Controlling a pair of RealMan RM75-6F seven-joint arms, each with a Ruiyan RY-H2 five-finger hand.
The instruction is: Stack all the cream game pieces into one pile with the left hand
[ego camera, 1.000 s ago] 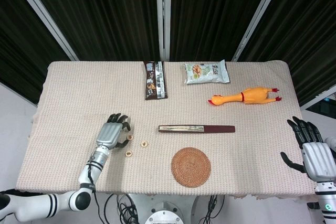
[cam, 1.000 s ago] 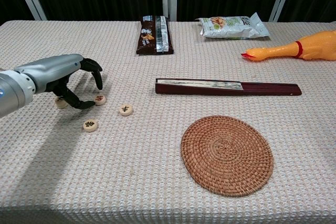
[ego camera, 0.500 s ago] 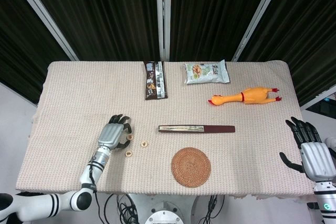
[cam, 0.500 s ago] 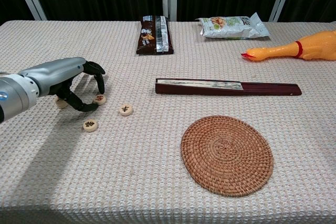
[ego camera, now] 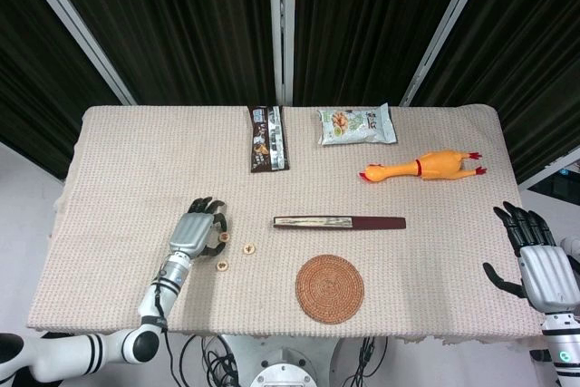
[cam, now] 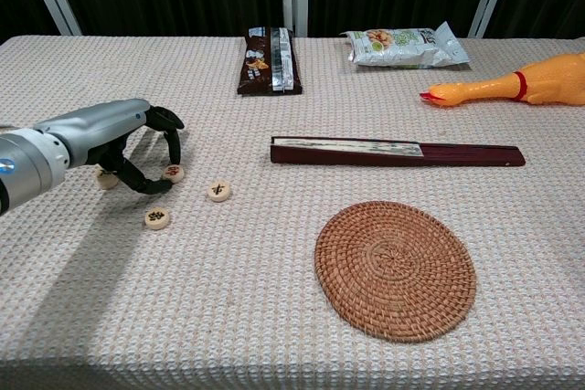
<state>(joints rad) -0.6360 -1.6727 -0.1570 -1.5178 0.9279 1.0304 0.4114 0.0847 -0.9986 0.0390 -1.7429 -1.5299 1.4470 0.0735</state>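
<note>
Hovering low over the table (cam: 274, 317), the left hand (cam: 110, 139) arches its dark fingers (cam: 172, 139) around one cream game piece (cam: 173, 173), fingertip and thumb at either side of it; whether they actually pinch it, I cannot tell. A second piece (cam: 107, 180) peeks out beneath the palm. Two more lie loose on the cloth just beside the hand: one (cam: 218, 191) to its right, one (cam: 157, 218) nearer the front edge. All four sit flat, none stacked. Over at the far right edge, the right hand (ego camera: 542, 265) hangs with fingers spread, holding nothing. Behind the pieces: a closed folding fan (cam: 398, 152), rubber chicken (cam: 507, 87), and two snack packets (cam: 270, 61) (cam: 407, 46); to the right of the pieces, a round woven coaster.
</note>
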